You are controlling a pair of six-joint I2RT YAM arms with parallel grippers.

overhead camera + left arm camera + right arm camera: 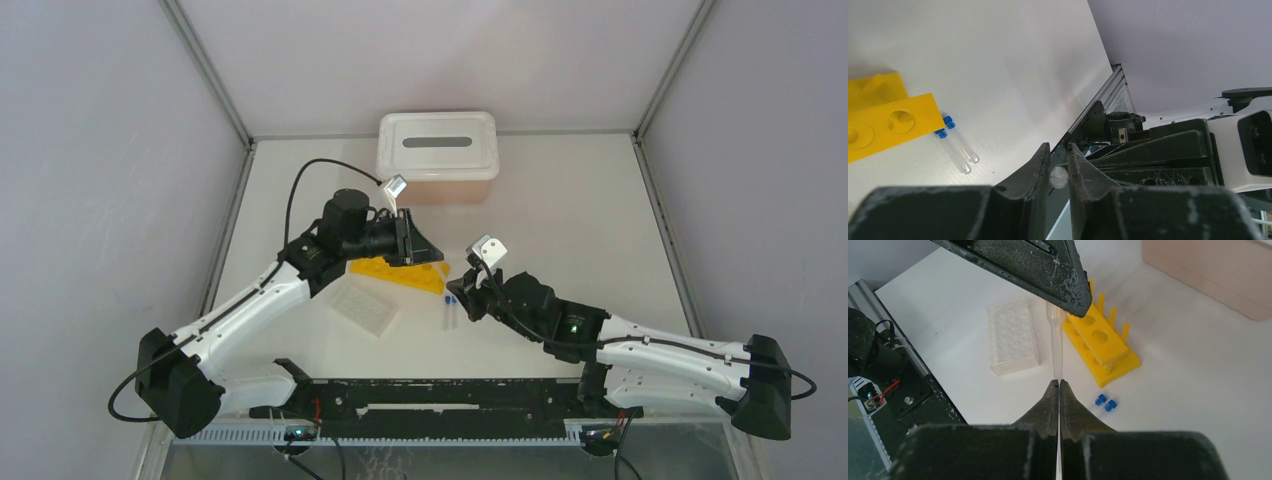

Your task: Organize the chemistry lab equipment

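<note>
Currently my left end effector [1059,160] and right end effector [1058,385] both pinch the thin clear tube [1056,350] over the worktop [1198,380] beside the yellow tube rack [1113,350]; any uneven pull could snap it.

No legible text, labels, numbers or signs on anything
</note>
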